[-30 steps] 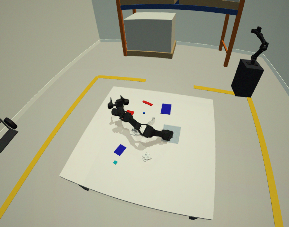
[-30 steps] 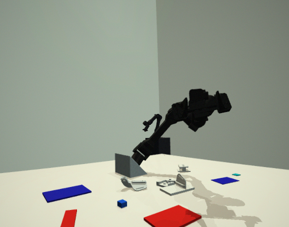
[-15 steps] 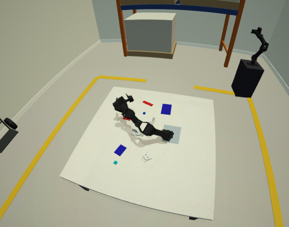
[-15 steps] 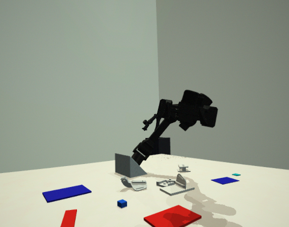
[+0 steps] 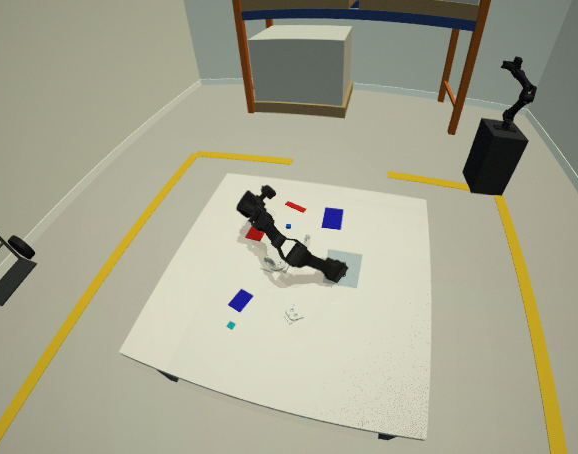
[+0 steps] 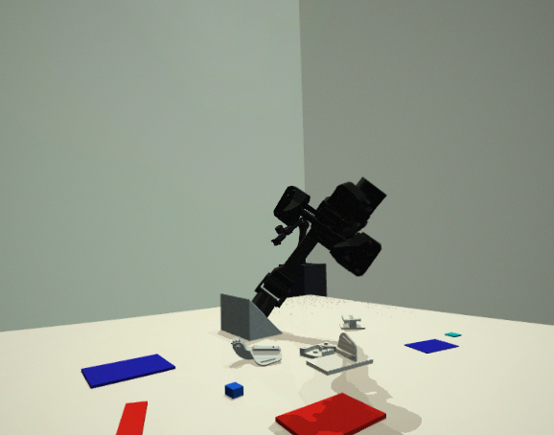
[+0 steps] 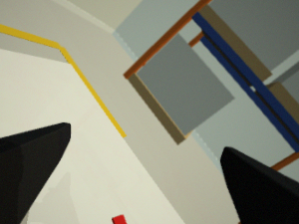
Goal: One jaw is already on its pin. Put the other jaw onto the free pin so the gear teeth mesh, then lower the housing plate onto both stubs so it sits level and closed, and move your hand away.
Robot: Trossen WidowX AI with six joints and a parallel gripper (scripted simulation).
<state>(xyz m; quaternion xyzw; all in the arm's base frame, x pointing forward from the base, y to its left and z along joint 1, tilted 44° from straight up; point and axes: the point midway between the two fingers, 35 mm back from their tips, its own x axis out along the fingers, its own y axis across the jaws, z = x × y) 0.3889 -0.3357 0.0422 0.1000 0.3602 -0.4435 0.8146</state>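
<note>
My gripper [image 5: 257, 199] [image 6: 324, 231] [image 7: 148, 142] is open and empty, high above the table near the red tiles. A loose pale grey jaw [image 5: 307, 239] [image 6: 267, 355] with teeth at one end lies on the table. The grey base [image 6: 329, 367] stands beside it, with an upright fin and a flat jaw-like part at its left; in the top view my arm partly hides this assembly [image 5: 273, 264]. How that jaw sits on its pin is too small to tell. The small housing plate [image 5: 293, 314] [image 6: 353, 327] lies apart, farther back in the exterior view.
A grey wedge [image 6: 235, 316] stands by the arm's foot. Blue tiles [image 5: 332, 218] [image 5: 240, 300], a red tile [image 6: 333, 416], a red strip [image 5: 295, 206], a blue cube [image 5: 288, 226] [image 6: 234, 390] and a teal tile [image 5: 231, 325] lie around the parts.
</note>
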